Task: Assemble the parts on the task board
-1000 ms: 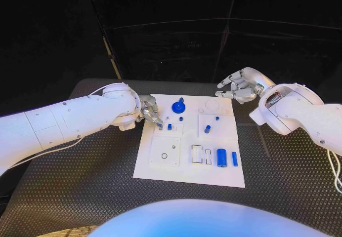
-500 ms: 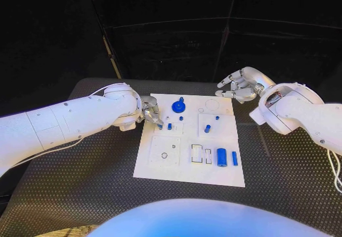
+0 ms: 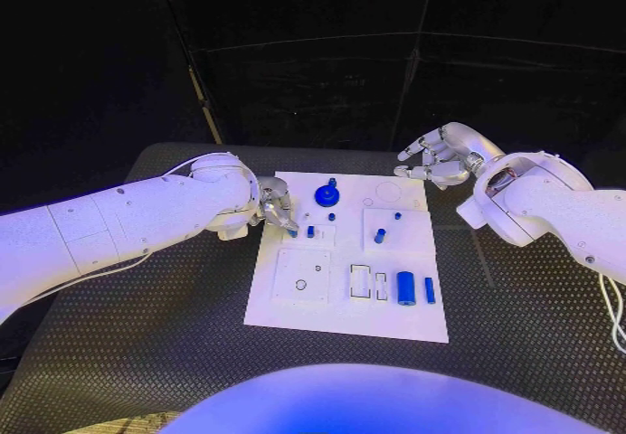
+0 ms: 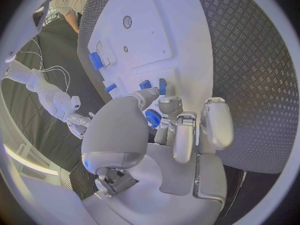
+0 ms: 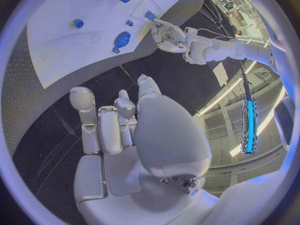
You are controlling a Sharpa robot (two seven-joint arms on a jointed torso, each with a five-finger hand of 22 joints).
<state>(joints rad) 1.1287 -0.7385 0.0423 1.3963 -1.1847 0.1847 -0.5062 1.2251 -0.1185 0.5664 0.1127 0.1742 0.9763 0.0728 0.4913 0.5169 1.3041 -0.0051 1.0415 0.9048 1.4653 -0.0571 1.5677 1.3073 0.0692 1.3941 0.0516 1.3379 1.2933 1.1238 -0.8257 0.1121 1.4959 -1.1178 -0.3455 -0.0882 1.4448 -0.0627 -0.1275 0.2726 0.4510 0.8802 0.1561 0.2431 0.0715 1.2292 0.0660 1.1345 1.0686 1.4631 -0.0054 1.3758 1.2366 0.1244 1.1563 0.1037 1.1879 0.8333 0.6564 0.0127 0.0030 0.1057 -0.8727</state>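
head view: no shift from a second ago; assembly paused. task board [image 3: 347,307] mid-counter [image 3: 156,362]; left hand [image 3: 275,206] at board's far-left edge, fingertips by small blue peg [image 3: 310,231]. right hand [image 3: 440,154] beyond board's far-right corner, fingers curled, holding nothing.
left wrist view: left hand [image 4: 172,135] fingers bunched beside blue peg [image 4: 162,86]; whether pinched, cannot tell.
right wrist view: right hand [image 5: 128,130] off the board [image 5: 75,25], nothing held.
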